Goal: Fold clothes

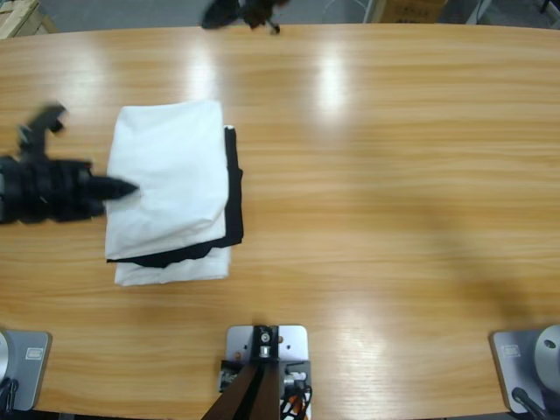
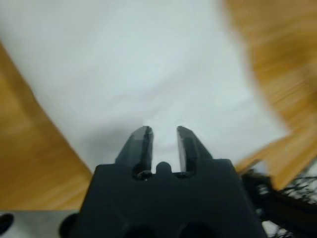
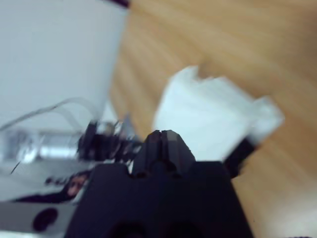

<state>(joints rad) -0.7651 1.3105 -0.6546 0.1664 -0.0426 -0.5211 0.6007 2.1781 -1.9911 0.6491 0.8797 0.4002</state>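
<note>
High view: white T-shirt folded into a rough rectangle, left of frame centre on the wooden counter, smooth thin fabric, soft rounded edges. It sits on a black folded garment, another white layer peeking out below. Left end effector comes in from the left edge, tip at the shirt's left edge; left wrist view shows its jaws slightly spread over white cloth. Right end effector has its jaws pressed together, holding nothing.
</note>
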